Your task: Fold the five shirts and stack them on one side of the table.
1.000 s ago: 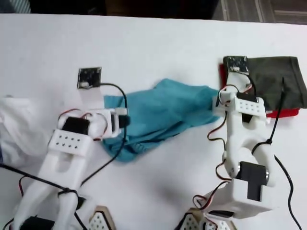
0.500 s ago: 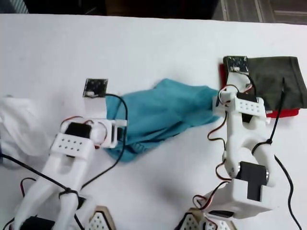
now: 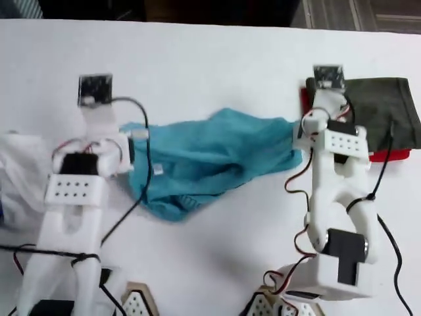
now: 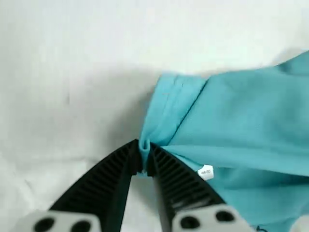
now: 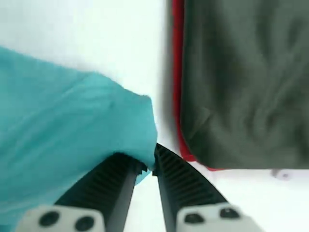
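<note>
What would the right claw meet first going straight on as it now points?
The right claw pinches a corner of the crumpled teal cloth shirt; beyond it, probably bare white table, skirting the folded dark grey-green shirt. Depth unclear.

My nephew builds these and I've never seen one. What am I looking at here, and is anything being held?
The machine is two white robot arms, the left arm and the right arm, at a white table. One picture looks down from a fixed camera; the other two come from a camera on each arm's wrist, showing its black gripper fingers close up. A crumpled teal shirt lies between the arms. The left gripper is shut on one edge, the right gripper on the opposite corner. By the right arm, a folded dark grey-green shirt lies on a red shirt. A heap of white cloth lies by the left arm.
</note>
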`<state>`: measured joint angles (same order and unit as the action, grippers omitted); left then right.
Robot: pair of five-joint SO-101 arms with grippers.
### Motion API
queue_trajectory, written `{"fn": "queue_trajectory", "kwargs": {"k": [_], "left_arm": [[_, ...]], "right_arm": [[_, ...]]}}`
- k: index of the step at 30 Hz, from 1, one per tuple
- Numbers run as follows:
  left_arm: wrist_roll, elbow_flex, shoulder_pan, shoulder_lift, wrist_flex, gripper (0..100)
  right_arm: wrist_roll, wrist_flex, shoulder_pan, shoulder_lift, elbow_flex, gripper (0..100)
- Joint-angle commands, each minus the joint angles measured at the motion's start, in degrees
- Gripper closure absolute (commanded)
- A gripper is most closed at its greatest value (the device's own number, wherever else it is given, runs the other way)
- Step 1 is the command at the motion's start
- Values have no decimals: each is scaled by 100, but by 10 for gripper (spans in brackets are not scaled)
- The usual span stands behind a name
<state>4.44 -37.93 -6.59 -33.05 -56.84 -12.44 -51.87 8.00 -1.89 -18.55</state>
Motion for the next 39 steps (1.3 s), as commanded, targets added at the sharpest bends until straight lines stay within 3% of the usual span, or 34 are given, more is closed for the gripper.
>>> {"fn": "queue_trajectory", "kwargs": {"k": [1, 8, 14, 17, 20, 24, 27, 31, 35, 39], "left_arm": [[-571, 1165, 44, -123, -756, 975], [-1327, 1174, 18, -97, -1512, 972], [-1512, -497, 9, -97, -1037, 966], [-1512, -1095, 0, -97, -879, 902], [-1468, -1165, -211, -132, -879, 836], [-1468, -681, -466, -149, -1073, 823], [-1468, -154, -149, -149, -1732, 823], [-1477, 84, 800, -149, -2242, 823], [-1468, -13, 1345, -105, -1969, 823], [-1503, -593, 1345, -97, -1064, 823]], "right_arm": [[44, -567, -57, -549, 1037, 978], [44, -998, -48, -585, 1785, 978], [18, -347, 127, -66, 1714, 978], [9, -92, 242, 286, 1697, 978], [35, 101, 286, 629, 1723, 978], [35, 356, 180, 760, 1767, 978], [35, 374, 4, 787, 1934, 978], [44, 374, -233, 796, 2013, 978], [44, 374, -365, 804, 2004, 978], [44, 374, -356, 804, 2004, 978]]}}
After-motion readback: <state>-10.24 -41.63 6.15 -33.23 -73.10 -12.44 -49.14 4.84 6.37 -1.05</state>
